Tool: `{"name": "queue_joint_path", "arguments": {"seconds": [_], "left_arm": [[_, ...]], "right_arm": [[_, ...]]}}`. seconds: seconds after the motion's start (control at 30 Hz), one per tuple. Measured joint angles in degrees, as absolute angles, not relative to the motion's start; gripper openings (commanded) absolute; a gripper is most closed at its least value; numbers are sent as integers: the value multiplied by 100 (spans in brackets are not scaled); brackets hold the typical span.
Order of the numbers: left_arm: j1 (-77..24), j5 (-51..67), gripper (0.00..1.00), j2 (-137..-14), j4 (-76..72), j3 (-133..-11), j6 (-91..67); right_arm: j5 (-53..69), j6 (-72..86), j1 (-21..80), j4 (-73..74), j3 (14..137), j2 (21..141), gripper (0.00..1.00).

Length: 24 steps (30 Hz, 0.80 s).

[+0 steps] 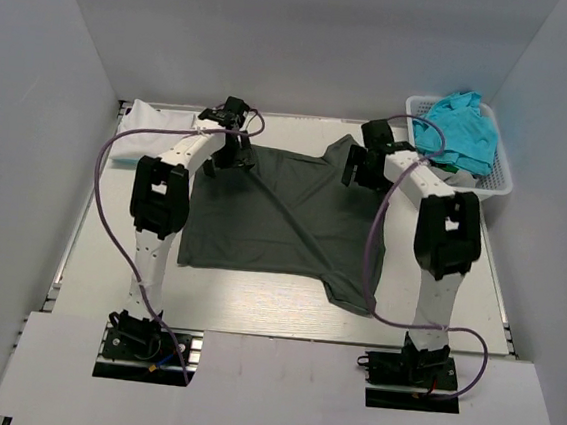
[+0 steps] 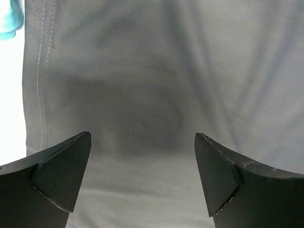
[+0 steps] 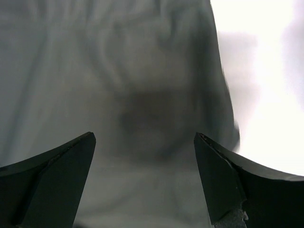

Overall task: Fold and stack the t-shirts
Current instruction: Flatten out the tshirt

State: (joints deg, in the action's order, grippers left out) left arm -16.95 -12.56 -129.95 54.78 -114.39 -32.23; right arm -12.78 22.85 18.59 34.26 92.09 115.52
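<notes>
Grey-walled bay, pale worktop [image 1: 254, 310]. Top: dark charcoal cloth t-shirt [image 1: 282, 222] flat mid-worktop, long axis left-right, sleeves at right end. Over its far edge: left pincer [image 1: 231, 157], right pincer [image 1: 360, 170]. Left wrist: released, empty, hem stitching at left. Right wrist: released, empty, cloth edge at right.

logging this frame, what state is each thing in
dark t-shirt: spread out on the table, unfolded
white t-shirt: looks folded, far left
teal t-shirts: crumpled in the basket
left end effector: open, over dark t-shirt
right end effector: open, over dark t-shirt
</notes>
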Motion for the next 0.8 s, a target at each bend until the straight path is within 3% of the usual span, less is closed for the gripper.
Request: {"name": "queue_joint_path", "arguments": {"seconds": [0.5, 0.8], "left_arm": [[-1337, -1020, 100, -13432, 5127, -11308, -2956], [-1269, -832, 100, -13581, 5142, -11570, -2729]], "right_arm": [[-1264, 2049, 1389, 3376, 11758, 13854, 90], [-1177, 2143, 1055, 3347, 12372, 14230, 90]]}}
